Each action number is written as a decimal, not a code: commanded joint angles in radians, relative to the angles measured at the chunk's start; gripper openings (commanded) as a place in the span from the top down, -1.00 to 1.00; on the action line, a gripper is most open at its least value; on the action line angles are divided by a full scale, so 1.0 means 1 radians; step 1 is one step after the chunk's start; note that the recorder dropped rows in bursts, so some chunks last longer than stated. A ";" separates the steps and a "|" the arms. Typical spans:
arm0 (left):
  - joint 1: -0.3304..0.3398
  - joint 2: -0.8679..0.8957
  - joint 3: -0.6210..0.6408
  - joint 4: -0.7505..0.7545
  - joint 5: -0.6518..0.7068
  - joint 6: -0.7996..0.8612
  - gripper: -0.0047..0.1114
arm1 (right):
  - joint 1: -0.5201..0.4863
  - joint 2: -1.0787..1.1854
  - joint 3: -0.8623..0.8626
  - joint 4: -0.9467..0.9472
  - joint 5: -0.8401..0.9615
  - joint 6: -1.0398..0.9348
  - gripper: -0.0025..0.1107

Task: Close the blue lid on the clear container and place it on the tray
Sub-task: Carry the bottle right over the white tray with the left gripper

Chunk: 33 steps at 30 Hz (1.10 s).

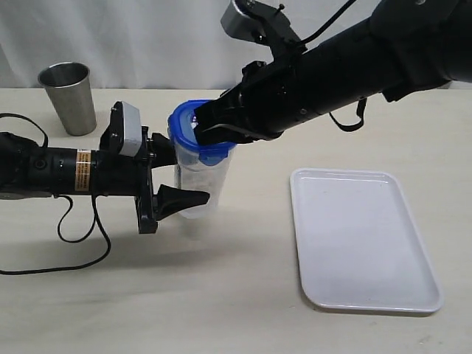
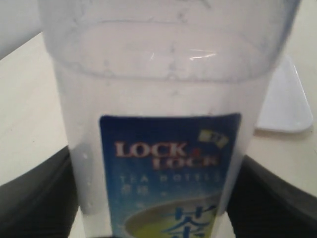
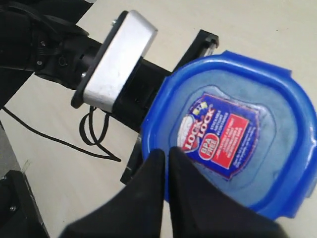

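Observation:
The clear container [image 1: 200, 179] is held upright above the table, left of the tray [image 1: 361, 240], which has nothing on it. My left gripper [image 1: 189, 175] is shut on the container's lower half from the left. In the left wrist view a black finger [image 2: 34, 198] presses each side of the labelled container [image 2: 163, 99]. The blue lid [image 1: 183, 124] sits on top of the container. My right gripper [image 1: 203, 133] comes in from the upper right, shut, with its tips resting on the lid's rim. The right wrist view shows the lid [image 3: 237, 124] with its red sticker and the right gripper [image 3: 167, 151] at its edge.
A grey steel cup [image 1: 68, 96] stands at the back left. A black cable [image 1: 74, 236] loops on the table under the left arm. A corner of the tray [image 2: 285, 106] shows behind the container in the left wrist view.

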<state>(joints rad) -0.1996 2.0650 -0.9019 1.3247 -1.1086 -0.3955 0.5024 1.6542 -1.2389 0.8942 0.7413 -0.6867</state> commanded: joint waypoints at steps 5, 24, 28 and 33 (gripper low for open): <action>-0.034 -0.014 -0.009 -0.070 -0.112 0.008 0.92 | 0.025 0.003 0.008 -0.069 0.009 0.019 0.88; -0.159 -0.014 -0.099 -0.167 -0.112 -0.134 0.92 | -0.097 -0.417 0.029 -0.302 -0.089 0.141 0.88; -0.268 -0.014 -0.204 -0.168 -0.064 -0.235 0.92 | -0.097 -0.502 0.075 -0.454 -0.147 0.289 0.88; -0.387 0.010 -0.302 -0.198 -0.029 -0.291 0.92 | -0.097 -0.542 0.147 -0.578 -0.196 0.397 0.88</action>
<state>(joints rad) -0.5302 2.0668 -1.1552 1.1717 -1.1303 -0.6507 0.4108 1.1244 -1.1251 0.3782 0.5762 -0.3408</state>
